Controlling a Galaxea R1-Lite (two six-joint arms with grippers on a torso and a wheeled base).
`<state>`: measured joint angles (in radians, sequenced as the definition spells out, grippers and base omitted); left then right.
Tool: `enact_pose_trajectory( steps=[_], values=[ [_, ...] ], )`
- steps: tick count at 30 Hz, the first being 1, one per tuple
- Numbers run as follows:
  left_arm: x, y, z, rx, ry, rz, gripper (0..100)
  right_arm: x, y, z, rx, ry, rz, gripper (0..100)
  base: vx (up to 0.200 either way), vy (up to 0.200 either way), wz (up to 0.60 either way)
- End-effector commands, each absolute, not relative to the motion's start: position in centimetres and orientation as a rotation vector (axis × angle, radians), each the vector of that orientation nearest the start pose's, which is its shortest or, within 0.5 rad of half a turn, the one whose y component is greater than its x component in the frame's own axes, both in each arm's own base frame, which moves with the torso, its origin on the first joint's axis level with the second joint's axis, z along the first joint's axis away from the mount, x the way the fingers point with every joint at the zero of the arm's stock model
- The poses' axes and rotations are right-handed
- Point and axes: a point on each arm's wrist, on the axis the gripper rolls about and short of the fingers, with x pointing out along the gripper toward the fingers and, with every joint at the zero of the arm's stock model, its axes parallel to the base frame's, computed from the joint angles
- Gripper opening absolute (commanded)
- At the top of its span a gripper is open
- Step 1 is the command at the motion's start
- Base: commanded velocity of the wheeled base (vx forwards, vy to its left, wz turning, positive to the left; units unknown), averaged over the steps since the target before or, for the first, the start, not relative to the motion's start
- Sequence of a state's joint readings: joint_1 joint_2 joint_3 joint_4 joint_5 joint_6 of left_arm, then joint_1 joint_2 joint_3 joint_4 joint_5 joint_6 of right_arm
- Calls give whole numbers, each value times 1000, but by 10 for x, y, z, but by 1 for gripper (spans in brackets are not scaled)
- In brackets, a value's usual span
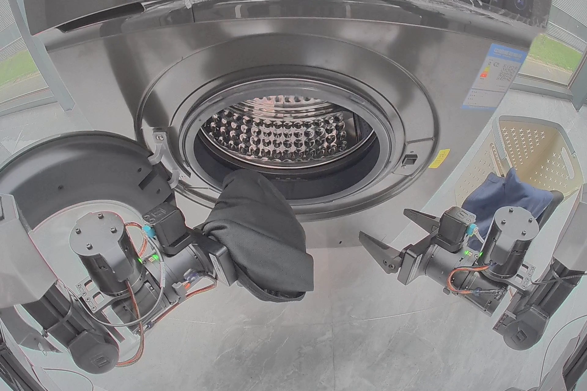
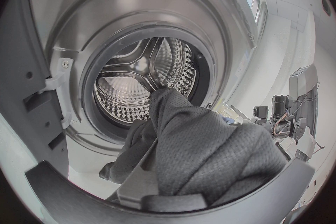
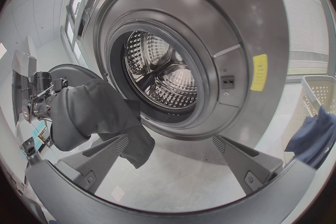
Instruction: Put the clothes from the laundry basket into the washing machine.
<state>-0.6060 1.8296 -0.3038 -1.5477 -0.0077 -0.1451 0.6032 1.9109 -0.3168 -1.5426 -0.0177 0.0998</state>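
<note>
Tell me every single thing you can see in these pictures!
Silver-grey metal front-loading washing machine: one, silver-grey, straight ahead, shiny steel drum showing.
Round dark machine door: one, dark grey, swung open on the robot's left.
Dark grey mesh-fabric garment: one, dark grey, draped over the left end effector before the drum's opening.
Beige perforated plastic laundry basket: one, beige, on the pale grey stone floor at the machine's right.
Dark blue cloth garment: one, dark blue, in the basket.
Left end effector: one, black, under the garment.
Right end effector: one, black, open, empty, low before the machine.
</note>
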Motion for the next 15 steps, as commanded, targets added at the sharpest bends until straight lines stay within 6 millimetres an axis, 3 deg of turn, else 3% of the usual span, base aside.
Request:
enact_pose_trajectory(
  steps=[1,5,15],
  values=[
    [216,-151,118,-144,35,-616,0,225,156,101,80,81,587,100,200,0,0],
    [214,-155,117,-143,40,-634,0,223,157,100,78,86,592,100,200,0,0],
    [208,-167,118,-145,36,-676,0,218,161,99,75,93,617,100,0,0,0]
  ],
)
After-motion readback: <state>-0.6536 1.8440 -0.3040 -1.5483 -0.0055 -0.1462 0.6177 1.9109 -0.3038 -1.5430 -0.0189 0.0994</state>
